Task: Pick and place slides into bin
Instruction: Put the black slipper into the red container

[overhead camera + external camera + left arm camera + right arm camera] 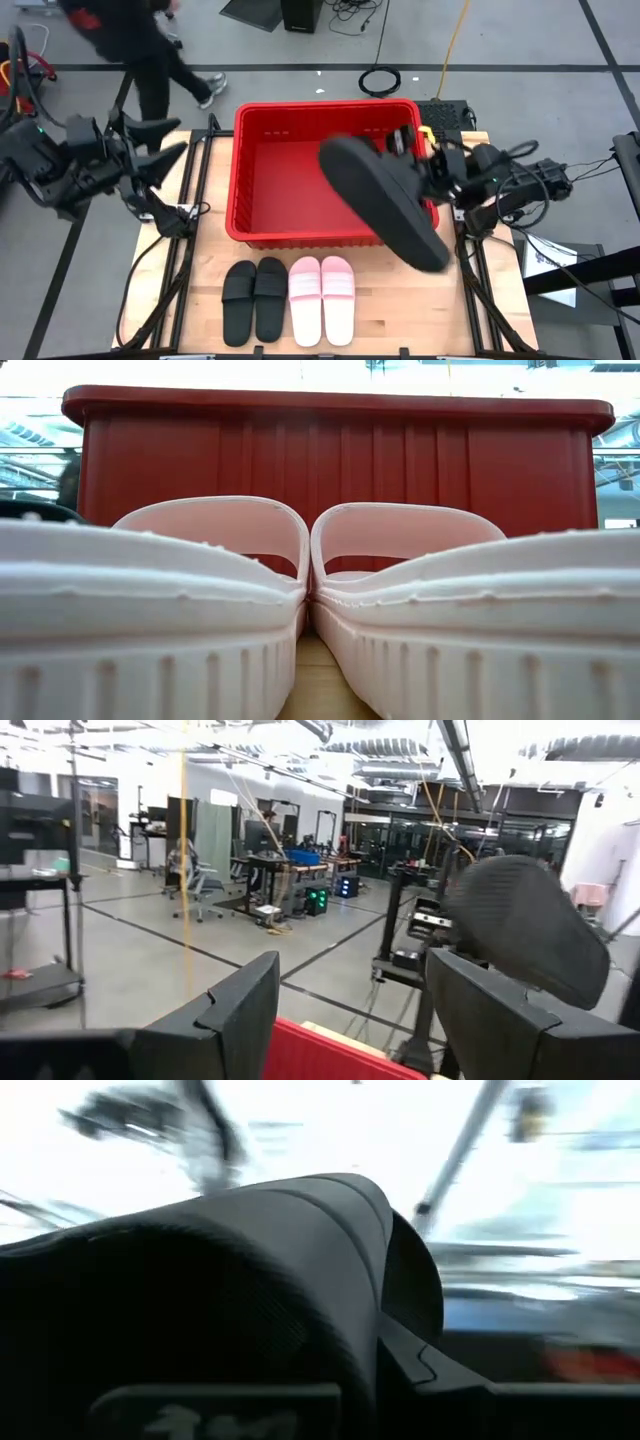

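A black slide [385, 200] hangs in the air above the right part of the red bin [240, 170]. My right gripper [425, 165] is shut on it from the right. The slide's ribbed sole also shows in the left wrist view [525, 925]. It fills the right wrist view [250, 1280]. My left gripper [170, 150] is open and empty, raised beside the bin's left wall. Two black slides [255, 298] and two pale pink slides [322, 298] lie side by side, soles down, on the table in front of the bin. The low view shows the pink pair [210, 560] close up. My right gripper holds the black slide at its right side [415, 172], toward its far end. The fingers point slantingly upward from the table's right. The slide's own body hides the exact place of contact. The slide is lifted clear, tilted, one end over the bin and the other over the bin's front right corner.
The bin's red front wall [340, 460] stands behind the pink slides. A person [150, 50] walks on the floor beyond the table's far left corner. Cables and a black box [445, 110] lie by the bin's far right corner. Bare wood shows left and right of the slides.
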